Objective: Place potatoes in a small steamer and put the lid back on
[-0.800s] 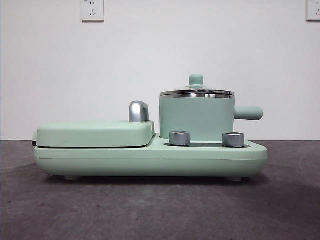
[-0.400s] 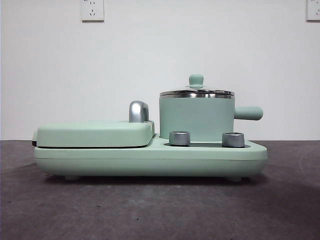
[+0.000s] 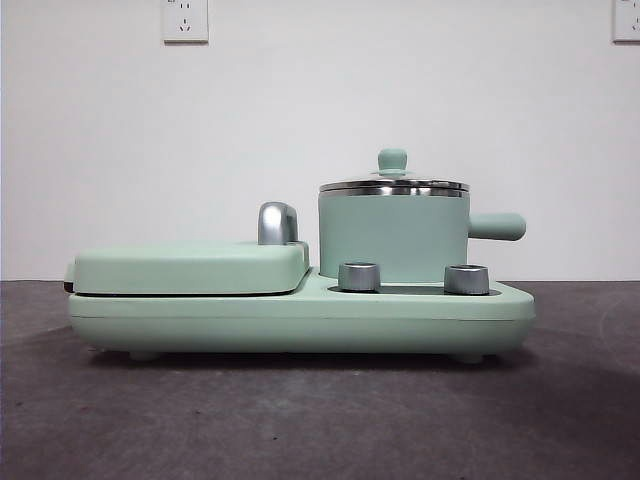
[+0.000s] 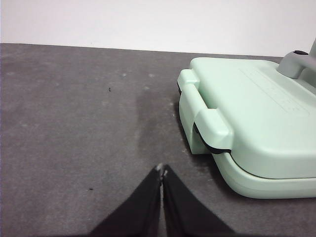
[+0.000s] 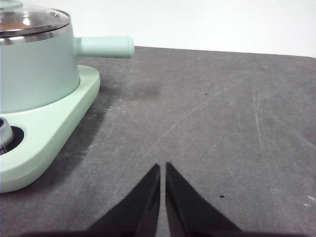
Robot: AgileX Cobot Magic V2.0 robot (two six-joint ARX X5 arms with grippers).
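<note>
We see the small steamer (image 3: pixel 392 238) seated on the mint base (image 3: pixel 300 318), the lid (image 3: pixel 393 184) closed on its rim; no potato shows in any view, though something orange tints the glass in the right wrist view. Left gripper (image 4: pixel 162 170) and right gripper (image 5: pixel 162 167) wait over bare counter (image 5: pixel 222 128), fingers together. The glass lid looks breakable and slick; we judge its knob (image 3: pixel 392 160) the best hold; room beside the steamer's handle (image 3: pixel 497 226) is open.

Left end effector (image 4: pixel 162 170) closed above grey table (image 4: pixel 74 123), beside seemingly shut griddle (image 4: pixel 256 128)
</note>
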